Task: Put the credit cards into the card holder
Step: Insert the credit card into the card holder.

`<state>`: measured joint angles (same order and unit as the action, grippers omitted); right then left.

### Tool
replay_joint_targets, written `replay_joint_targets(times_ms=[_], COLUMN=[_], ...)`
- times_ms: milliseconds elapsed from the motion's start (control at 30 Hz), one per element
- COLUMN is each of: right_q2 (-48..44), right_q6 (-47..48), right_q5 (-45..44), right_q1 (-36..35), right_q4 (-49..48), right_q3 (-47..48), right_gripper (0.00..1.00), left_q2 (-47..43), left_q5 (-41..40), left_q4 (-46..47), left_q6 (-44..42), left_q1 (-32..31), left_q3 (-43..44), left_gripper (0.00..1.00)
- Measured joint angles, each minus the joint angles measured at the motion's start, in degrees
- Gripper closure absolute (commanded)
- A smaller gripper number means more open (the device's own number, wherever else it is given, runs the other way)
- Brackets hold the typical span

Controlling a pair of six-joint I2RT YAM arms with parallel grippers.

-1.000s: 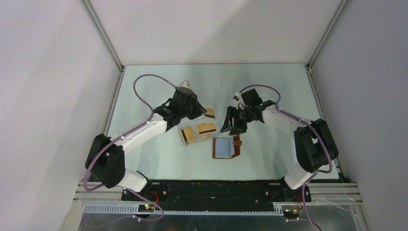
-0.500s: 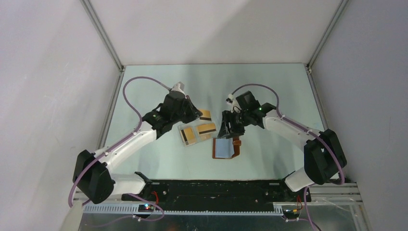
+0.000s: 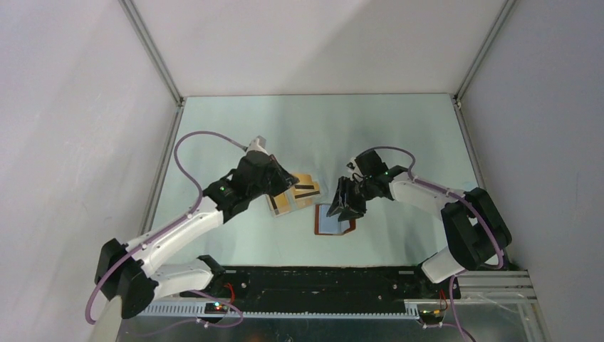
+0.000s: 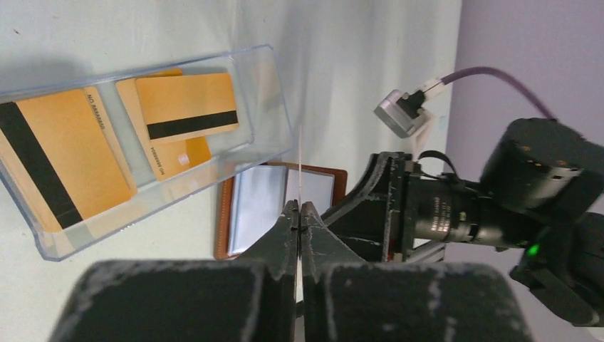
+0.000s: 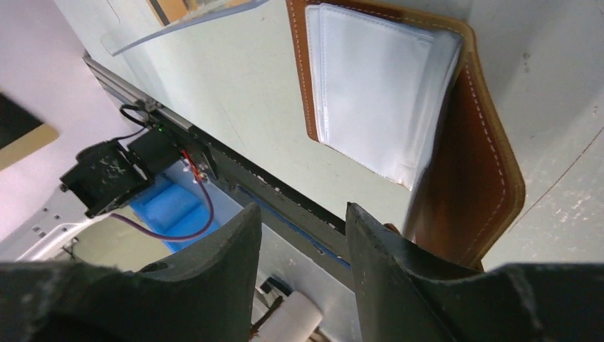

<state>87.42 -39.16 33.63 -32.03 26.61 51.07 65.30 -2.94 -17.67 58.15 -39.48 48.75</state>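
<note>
Left gripper [image 4: 300,208], clamped shut on a credit card [image 4: 301,160], points it edge-on at the open card holder [image 4: 258,206] just beyond its tips. Right gripper [image 5: 303,246], jaws apart and empty, hovers at the holder's edge.

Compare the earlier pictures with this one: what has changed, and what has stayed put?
The left gripper, shut on a credit card, carried it nearer, toward the card holder. The right gripper came down over the holder's right side, jaws narrowing but open. The clear box and holder stayed put.
</note>
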Motion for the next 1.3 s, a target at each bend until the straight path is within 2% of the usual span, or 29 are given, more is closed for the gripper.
replay_joint_targets(times_ms=[133,267,433,667,867,1133,1200,1300], right_q2=[-0.5,-5.1,-12.9,-11.7,-4.9,-2.0,-0.9,2.2], right_q6=[-4.6,-10.7,-20.3,-31.9,-41.1,-48.9,-50.2,-52.7], right_q5=[1.0,3.6,5.8,9.3,12.3,14.1,14.4,15.2], right_q1=[1.5,4.9,9.3,9.5,8.3,7.7,7.7,7.7], right_q4=[-4.3,-13.1,-27.6,-48.2,-66.1,-85.0,-88.3,-94.0], right_q3=[-3.1,-10.6,-20.9,-24.4,-25.1,-25.2,-25.2,-25.0], right_gripper=[0.32,0.15,0.11,0.26,0.31,0.37,0.41,0.54], left_q2=[-3.1,-5.7,-8.1,-8.6,-7.3,-6.1,-6.1,-4.9], left_q5=[-2.4,-4.5,-8.2,-13.4,-14.9,-14.8,-14.6,-13.1], left_q4=[2.6,8.0,14.3,21.3,26.6,29.9,30.5,31.8], left_q6=[4.4,8.7,12.7,15.0,15.5,15.4,15.3,14.7], left_q1=[-1.4,-2.8,-5.0,-8.7,-10.6,-11.2,-11.2,-11.2], left_q3=[-2.9,-8.2,-14.2,-14.9,-14.9,-14.9,-14.9,-14.6], left_gripper=[1.00,1.00,1.00,1.00,1.00,1.00,1.00,1.00])
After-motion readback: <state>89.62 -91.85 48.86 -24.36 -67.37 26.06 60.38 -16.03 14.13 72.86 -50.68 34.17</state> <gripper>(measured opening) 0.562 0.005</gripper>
